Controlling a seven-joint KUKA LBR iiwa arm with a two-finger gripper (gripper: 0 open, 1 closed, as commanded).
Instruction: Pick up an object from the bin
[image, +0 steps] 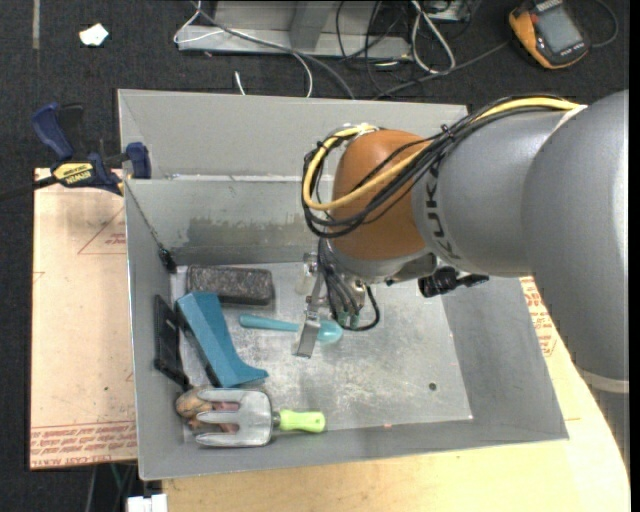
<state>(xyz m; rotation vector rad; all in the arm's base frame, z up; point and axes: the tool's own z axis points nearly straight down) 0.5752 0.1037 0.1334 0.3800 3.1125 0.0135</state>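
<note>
My gripper reaches down under the orange cover to the bin floor near the middle. Its tip stands right at the bowl end of a teal plastic spoon, which lies flat with its handle pointing left. The spoon's bowl shows just right of the gripper tip, touching it or very near it. A dark grey rectangular block lies to the upper left of the spoon, by the back wall. Left of the spoon rests a blue angled plastic piece.
A black narrow thing lies along the left wall. At the front left sits a grey metal garden fork with a green handle, its tines over a brownish object. The arm and its cables cover the bin's back right. Bare floor lies at the front right.
</note>
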